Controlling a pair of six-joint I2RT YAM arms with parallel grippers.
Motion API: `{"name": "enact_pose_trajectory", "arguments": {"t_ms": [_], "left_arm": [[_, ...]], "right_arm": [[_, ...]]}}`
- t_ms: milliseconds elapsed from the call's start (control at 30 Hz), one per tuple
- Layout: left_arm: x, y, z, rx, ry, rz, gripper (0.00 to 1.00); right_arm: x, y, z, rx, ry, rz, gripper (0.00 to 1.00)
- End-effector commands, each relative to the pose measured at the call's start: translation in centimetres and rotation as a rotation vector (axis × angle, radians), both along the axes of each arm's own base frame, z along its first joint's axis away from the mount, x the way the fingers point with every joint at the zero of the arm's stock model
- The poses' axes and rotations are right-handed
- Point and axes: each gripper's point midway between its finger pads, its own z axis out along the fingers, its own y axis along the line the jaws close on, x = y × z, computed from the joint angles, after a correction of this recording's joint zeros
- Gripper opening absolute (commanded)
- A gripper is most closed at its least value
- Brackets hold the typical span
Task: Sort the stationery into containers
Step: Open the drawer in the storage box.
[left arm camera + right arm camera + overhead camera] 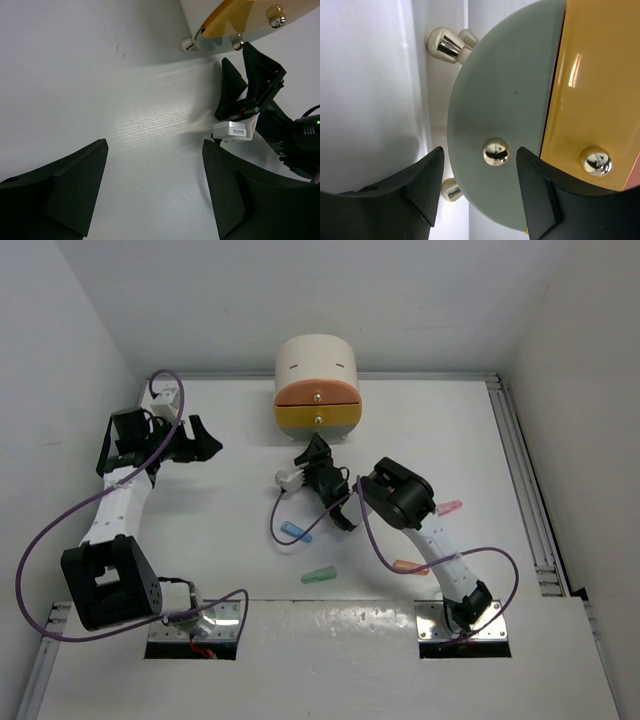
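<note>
White surface is stretching under both arms, with white walls rising around it. At its far edge the cream cabinet [318,360] is standing, its peach drawer [318,392] sitting above the orange-yellow drawer [318,418], both looking closed. The right tool [313,455] is reaching toward the cabinet's lower front, jaws spread wide and gripping nothing. In the right wrist view a pale green panel [485,100] with a round metal knob [496,151] is showing between the fingers, apart from both. The left tool [205,438] is hovering well to the left of the cabinet, also wide open and empty. Four pieces are lying on the surface. A blue capsule [296,531] and a green capsule [319,574] are resting left of the right arm. An orange capsule [410,566] is peeking out just beside that arm, and a pink capsule [449,508] is lying to its right.
</note>
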Motion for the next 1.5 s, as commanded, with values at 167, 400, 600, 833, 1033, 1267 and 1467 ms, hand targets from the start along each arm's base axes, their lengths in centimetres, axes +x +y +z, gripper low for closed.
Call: {"name": "enact_pose_trajectory", "arguments": {"t_ms": [167, 400, 600, 833, 1033, 1267, 1467], "left_arm": [[0.5, 0.5, 0.1, 0.006, -0.027, -0.009, 0.82], [0.7, 0.5, -0.1, -0.001, -0.02, -0.011, 0.82], [0.7, 0.4, 0.0, -0.003, -0.024, -0.014, 0.82], [0.8, 0.4, -0.5, -0.018, -0.011, -0.015, 0.82], [1.1, 0.1, -0.3, -0.039, -0.013, -0.017, 0.82], [0.9, 0.0, -0.2, -0.043, -0.013, -0.02, 0.82], [0.9, -0.2, 0.4, -0.047, -0.025, -0.024, 0.82]], "right_arm": [[0.9, 0.1, 3.7, 0.154, -0.149, 0.017, 0.57], [1.0, -0.2, 3.4, 0.154, -0.142, 0.012, 0.5], [1.0, -0.3, 3.5, 0.154, -0.145, 0.018, 0.35], [0.7, -0.1, 3.9, 0.15, -0.163, 0.039, 0.12], [0.0, -0.5, 4.2, 0.153, -0.162, 0.046, 0.0], [-1.1, -0.3, 5.0, 0.171, -0.17, 0.06, 0.0], [-2.7, 0.0, 5.3, 0.167, -0.163, 0.083, 0.0]]}}
